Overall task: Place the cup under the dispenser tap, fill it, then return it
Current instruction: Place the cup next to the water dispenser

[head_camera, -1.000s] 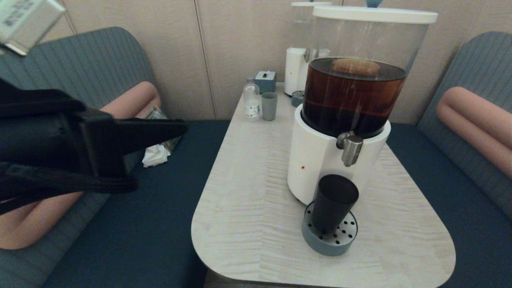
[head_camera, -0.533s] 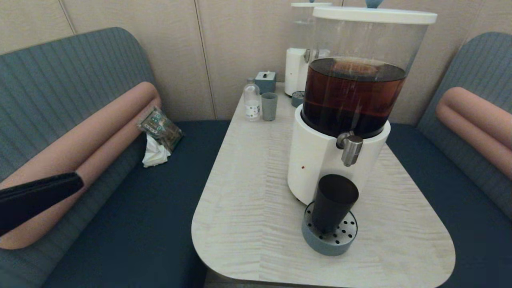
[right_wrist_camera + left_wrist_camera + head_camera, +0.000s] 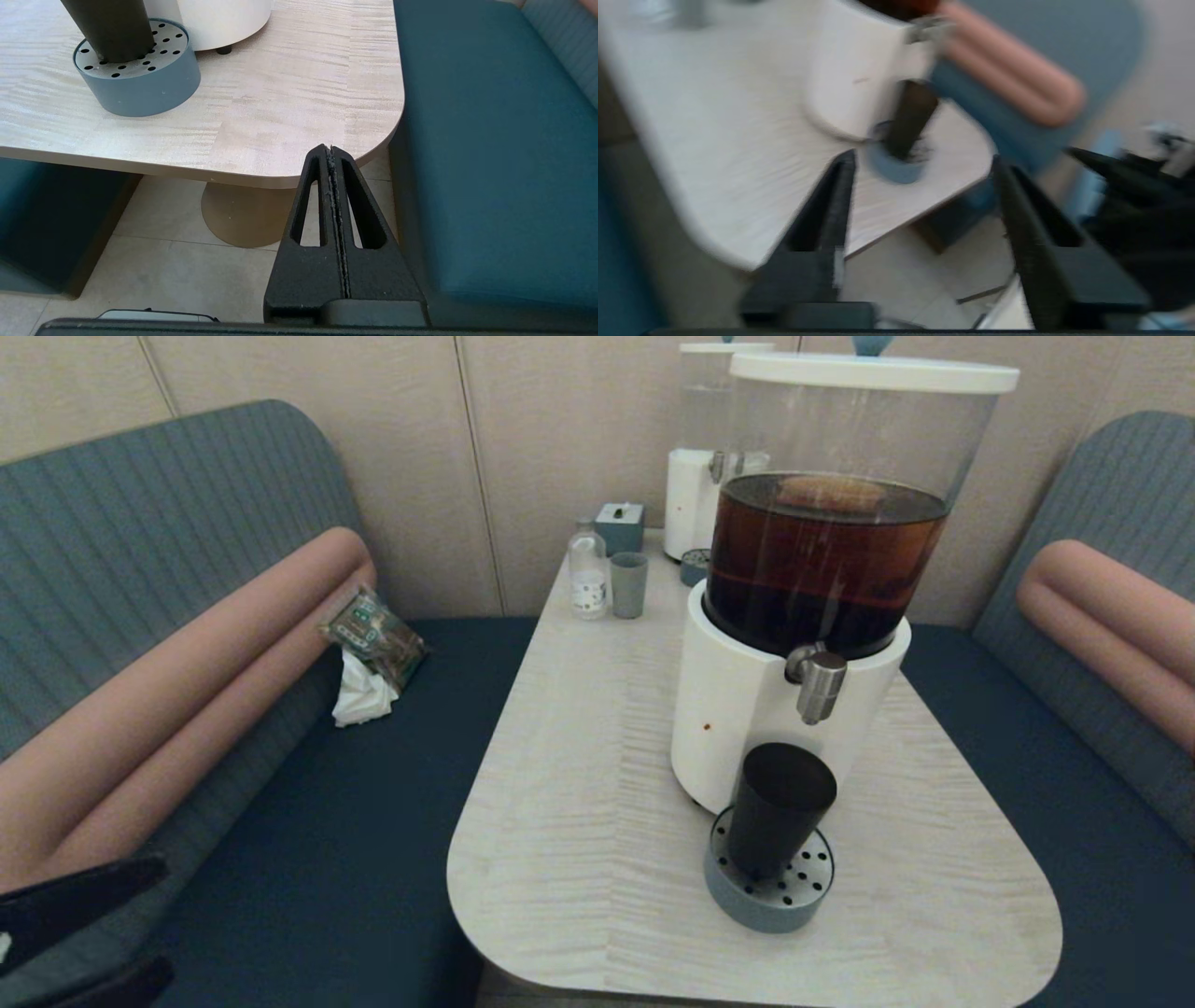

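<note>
The matte black cup (image 3: 780, 807) stands upright on the round grey-blue drip tray (image 3: 770, 896), directly below the brushed-steel dispenser tap (image 3: 820, 683) of the big white-based dispenser (image 3: 733, 719) that holds dark brown liquid. Nothing holds the cup. My left gripper (image 3: 168, 917) hangs open and empty low at the left, over the bench and well away from the table; its wrist view shows the cup (image 3: 910, 116) far beyond the spread fingers (image 3: 831, 196). My right gripper (image 3: 329, 148) is shut and empty below the table's near right corner, and does not appear in the head view.
At the table's far end stand a small grey-green cup (image 3: 628, 583), a clear bottle (image 3: 588, 569), a blue box (image 3: 620, 525) and a smaller clear-liquid dispenser (image 3: 695, 495). Teal benches flank the table (image 3: 579, 821). A packet and tissue (image 3: 369, 658) lie on the left bench.
My left arm has dropped from the upper left of the head view to its lower left corner, away from the table. The cup has not moved.
</note>
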`<state>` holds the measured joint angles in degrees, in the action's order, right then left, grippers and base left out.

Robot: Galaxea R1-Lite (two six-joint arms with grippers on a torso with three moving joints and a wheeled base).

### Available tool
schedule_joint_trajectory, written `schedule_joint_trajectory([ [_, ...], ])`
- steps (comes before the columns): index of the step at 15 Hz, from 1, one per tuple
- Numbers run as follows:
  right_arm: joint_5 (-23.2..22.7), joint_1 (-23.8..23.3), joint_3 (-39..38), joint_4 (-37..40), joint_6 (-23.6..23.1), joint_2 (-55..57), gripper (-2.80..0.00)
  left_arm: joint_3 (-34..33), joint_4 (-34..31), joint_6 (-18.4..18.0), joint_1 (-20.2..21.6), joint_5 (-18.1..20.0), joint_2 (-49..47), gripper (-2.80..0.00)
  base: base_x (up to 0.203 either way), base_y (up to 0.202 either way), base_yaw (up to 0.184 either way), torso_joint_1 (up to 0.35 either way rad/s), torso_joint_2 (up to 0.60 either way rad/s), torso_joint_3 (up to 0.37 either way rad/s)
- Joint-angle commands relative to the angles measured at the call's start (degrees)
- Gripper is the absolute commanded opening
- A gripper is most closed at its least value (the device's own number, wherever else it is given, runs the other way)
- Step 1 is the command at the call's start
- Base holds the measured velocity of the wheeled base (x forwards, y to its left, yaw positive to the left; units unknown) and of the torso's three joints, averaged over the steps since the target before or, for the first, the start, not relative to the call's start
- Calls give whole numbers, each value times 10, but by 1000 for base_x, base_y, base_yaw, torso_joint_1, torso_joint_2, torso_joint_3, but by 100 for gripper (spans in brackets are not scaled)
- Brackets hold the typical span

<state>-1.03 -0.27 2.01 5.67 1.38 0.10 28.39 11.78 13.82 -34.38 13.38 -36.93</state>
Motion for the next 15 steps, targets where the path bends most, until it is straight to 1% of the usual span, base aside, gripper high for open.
schedule_joint_trajectory([
  [1,0,0,0,0,0,1,-280,-31,54,-5,-3,24,-37,0,0,0,0,0,0,0],
  [3,0,0,0,0,0,1,-280,-51,133,-23,-10,42,-124,0,0,0,0,0,0,0],
  [4,0,0,0,0,0,1,-280,-60,183,-36,-14,47,-185,0,0,0,0,0,0,0],
  [6,0,-1,0,0,0,1,-280,-72,298,-56,-19,59,-314,0,0,0,0,0,0,0],
  [8,0,0,0,0,0,1,-280,-70,416,-71,-22,85,-442,0,0,0,0,0,0,0],
  [9,0,0,0,0,0,1,-280,-60,458,-81,-22,95,-497,0,0,0,0,0,0,0],
  [11,0,0,0,0,0,1,-280,-23,518,-112,-23,112,-590,0,0,0,0,0,0,0],
  [13,0,0,0,0,0,1,-280,13,550,-136,-22,121,-657,0,0,0,0,0,0,0],
  [15,0,0,0,0,0,1,-280,43,570,-150,-21,123,-713,0,0,0,0,0,0,0],
])
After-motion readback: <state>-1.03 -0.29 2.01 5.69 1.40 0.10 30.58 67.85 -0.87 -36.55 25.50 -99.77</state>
